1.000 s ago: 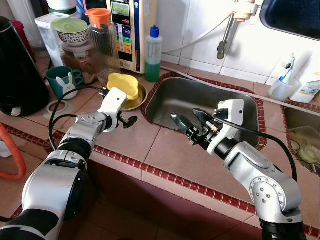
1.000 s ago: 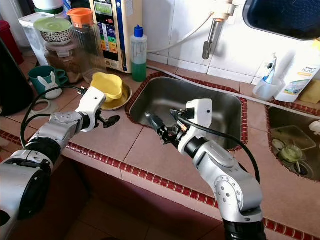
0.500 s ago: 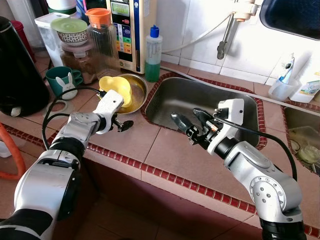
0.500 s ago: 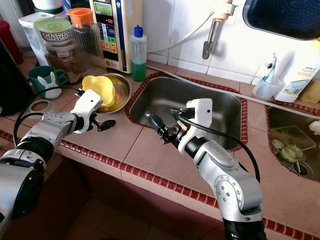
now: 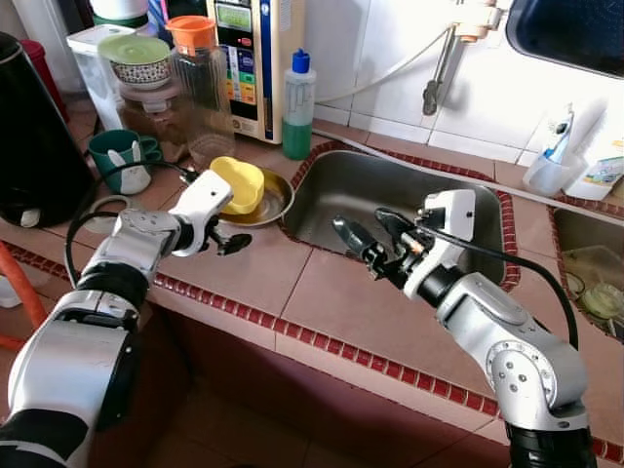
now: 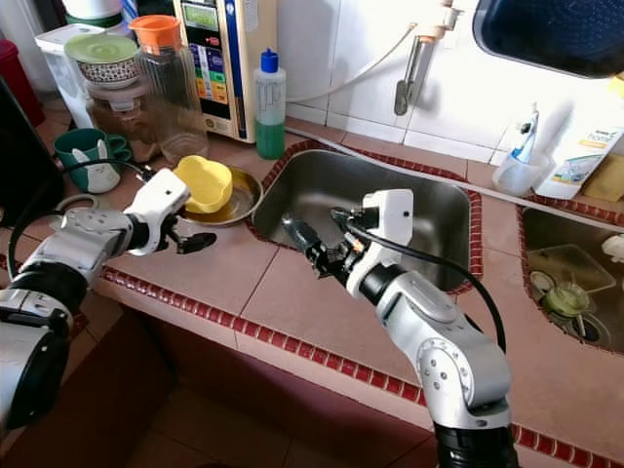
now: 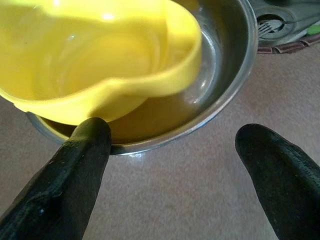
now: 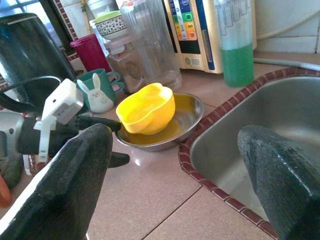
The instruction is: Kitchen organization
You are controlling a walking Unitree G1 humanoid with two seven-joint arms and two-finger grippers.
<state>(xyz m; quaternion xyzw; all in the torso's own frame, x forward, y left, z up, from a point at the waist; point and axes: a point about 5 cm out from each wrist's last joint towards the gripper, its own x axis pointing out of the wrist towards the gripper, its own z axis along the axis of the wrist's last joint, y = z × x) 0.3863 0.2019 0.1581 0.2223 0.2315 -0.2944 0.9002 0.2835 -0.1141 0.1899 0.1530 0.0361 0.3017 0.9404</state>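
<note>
Left gripper: fingers spread apart, holding nothing, low over the tiled counter just in front of the metal bowl.
Right gripper: fingers spread apart, holding nothing, hovering at the near rim of the sink, pointed toward the bowl.
Yellow cup: tilted, resting inside the metal bowl and leaning over its rim on the side toward the left arm.
Metal bowl: on the counter just to the left of the sink, close to its red-tiled edge.
Left wrist view: brings the bowl's rim and the cup in close, between the two black fingers; one fingertip looks near or against the bowl's edge, though contact is hard to judge. A drain strainer shows in the far corner.
Right wrist view: a side-on look at the cup sitting in the bowl, with the left gripper beside it.
Head views: show the back row, which the left wrist view lacks, namely a green soap bottle, a jug with an orange lid, a green mug with a white rabbit figure, and a black kettle.
</note>
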